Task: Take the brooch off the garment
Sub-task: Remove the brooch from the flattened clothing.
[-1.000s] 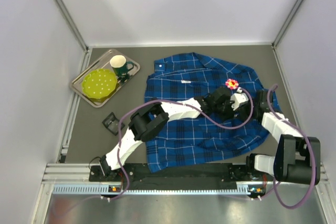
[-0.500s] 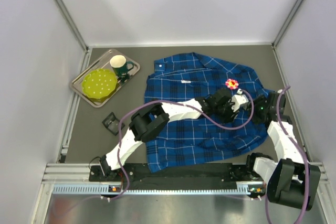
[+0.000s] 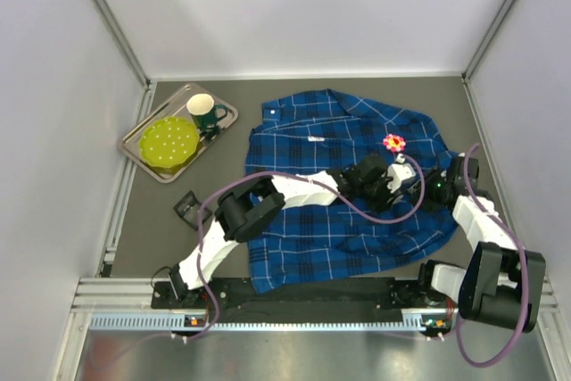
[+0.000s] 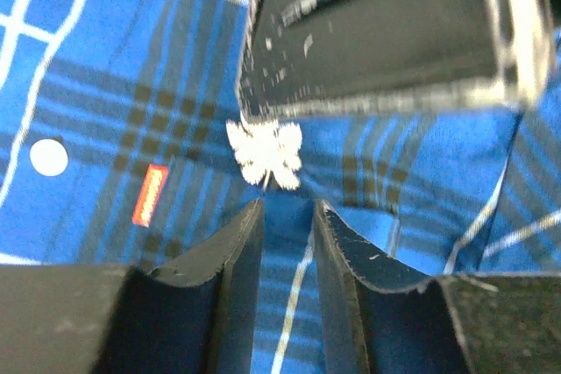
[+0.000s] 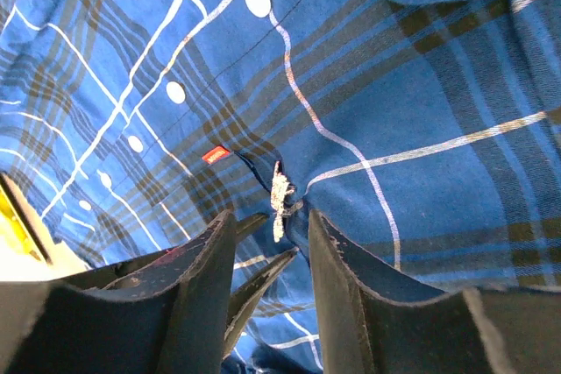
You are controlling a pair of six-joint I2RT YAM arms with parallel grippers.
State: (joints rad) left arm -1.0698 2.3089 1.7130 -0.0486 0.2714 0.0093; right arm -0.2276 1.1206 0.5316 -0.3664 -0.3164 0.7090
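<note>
Your garment [image 3: 339, 247] lies spread on the grey surface [image 3: 223, 167]. The brooch [image 4: 264, 153], a white butterfly shape, sits on its blue plaid beside a small red tag [image 4: 150, 194], where both arms meet just on the near side of a pink flower [image 3: 393, 142]. Your left gripper [image 4: 285, 208] has its fingers parted only a little, tips just short of the brooch with bare cloth showing between them, while your right gripper [image 5: 272, 216] holds its fingers wider apart, the brooch edge-on at the mouth of the gap and gripped by neither.
</note>
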